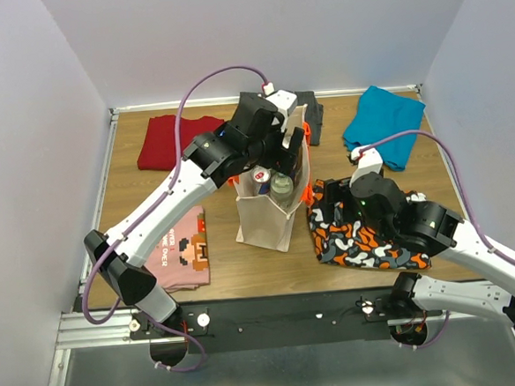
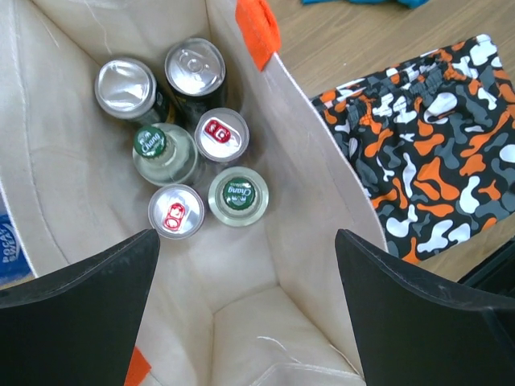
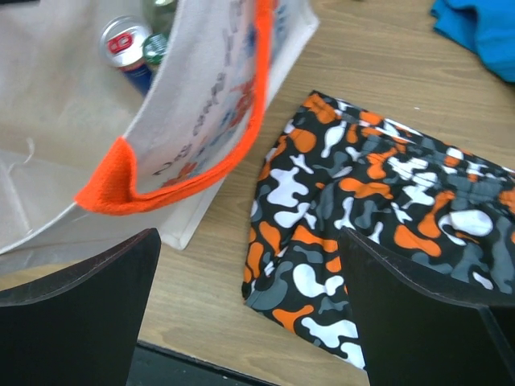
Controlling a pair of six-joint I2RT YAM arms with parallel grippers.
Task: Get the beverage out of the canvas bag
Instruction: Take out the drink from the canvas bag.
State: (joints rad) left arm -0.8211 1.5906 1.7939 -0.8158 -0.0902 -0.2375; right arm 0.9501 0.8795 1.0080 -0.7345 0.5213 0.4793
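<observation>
The beige canvas bag stands upright mid-table with orange handles. Inside it, the left wrist view shows several drinks standing together: silver-topped cans, red-tab cans and green-capped bottles. My left gripper hovers over the bag's mouth, open and empty, looking down into the bag. My right gripper is open and empty, high beside the bag's right side, over the table and the edge of the camouflage shorts.
Camouflage shorts lie right of the bag, also in the right wrist view. A red shirt, a dark garment and a blue cloth lie at the back. A pink pixel-print shirt lies left of the bag.
</observation>
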